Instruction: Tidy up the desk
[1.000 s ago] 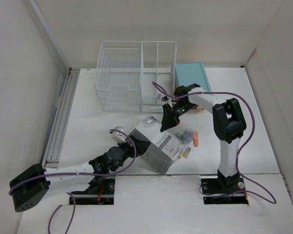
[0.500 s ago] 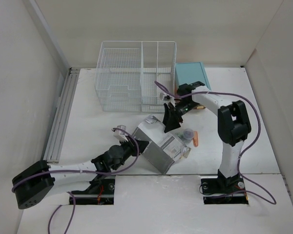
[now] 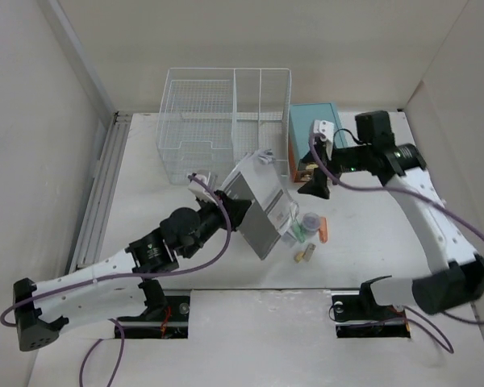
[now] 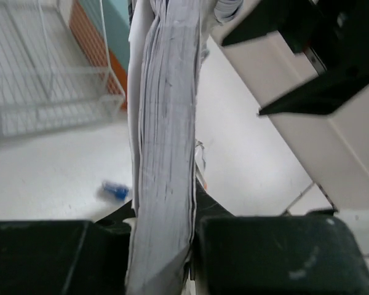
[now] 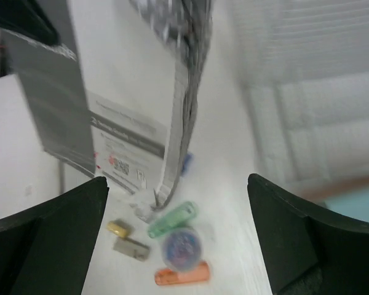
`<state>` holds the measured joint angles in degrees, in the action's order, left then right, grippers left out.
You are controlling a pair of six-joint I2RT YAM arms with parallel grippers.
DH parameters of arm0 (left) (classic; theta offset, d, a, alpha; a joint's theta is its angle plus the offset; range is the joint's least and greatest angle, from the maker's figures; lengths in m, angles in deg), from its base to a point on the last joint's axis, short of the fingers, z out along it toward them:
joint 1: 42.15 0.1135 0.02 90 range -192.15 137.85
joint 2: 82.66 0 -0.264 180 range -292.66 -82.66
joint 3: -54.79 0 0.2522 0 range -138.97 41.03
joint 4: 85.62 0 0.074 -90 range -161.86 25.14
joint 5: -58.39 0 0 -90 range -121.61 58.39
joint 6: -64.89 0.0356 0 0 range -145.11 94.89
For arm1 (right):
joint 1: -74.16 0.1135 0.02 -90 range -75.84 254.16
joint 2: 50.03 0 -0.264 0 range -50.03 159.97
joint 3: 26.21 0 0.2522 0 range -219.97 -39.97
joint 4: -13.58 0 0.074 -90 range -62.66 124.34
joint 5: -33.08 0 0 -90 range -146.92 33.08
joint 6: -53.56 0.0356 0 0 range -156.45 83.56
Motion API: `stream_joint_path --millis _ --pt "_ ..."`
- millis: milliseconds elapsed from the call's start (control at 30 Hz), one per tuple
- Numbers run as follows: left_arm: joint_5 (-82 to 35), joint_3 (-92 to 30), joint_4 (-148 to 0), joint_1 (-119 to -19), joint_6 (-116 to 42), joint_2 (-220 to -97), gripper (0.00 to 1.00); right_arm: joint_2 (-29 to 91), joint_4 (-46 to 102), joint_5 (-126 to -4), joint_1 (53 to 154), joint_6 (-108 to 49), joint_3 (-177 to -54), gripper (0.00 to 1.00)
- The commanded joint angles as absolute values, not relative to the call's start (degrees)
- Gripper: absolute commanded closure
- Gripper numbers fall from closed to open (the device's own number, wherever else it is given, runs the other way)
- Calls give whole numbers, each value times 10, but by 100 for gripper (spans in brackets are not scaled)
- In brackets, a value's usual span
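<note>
The wide, flat, matte white rectangular surface [image 3: 145, 201] lies level and fills the middle of the overhead view, its long sides running left to right. Pale walls [image 3: 32, 121] close it in at the left, back and right. Where it is bare, the finish is plain and unmarked. Both wrist views show blurred patches of the same white top.

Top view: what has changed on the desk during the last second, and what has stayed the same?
The left claw, shut on the stack, lifted it off the desk and moved it toward the basket. The right claw left the stack's far edge, pulled back to the right and is open near the teal box. The basket, the box and the small items on the desk did not move.
</note>
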<state>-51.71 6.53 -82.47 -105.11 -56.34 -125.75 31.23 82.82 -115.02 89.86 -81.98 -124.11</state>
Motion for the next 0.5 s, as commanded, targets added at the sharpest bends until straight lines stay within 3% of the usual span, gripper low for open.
stream_joint_path --millis 0,200,467 --pt "-570 -63 -839 -1053 -472 -1294 100 194 614 -952 902 -624 -1189 0" --pt "-644 -258 -836 -1027 -385 -1484 100 73 524 -893 858 -534 -1120 0" --pt "-791 -489 -843 -995 -272 -1699 100 28 519 -880 828 -509 -1073 0"
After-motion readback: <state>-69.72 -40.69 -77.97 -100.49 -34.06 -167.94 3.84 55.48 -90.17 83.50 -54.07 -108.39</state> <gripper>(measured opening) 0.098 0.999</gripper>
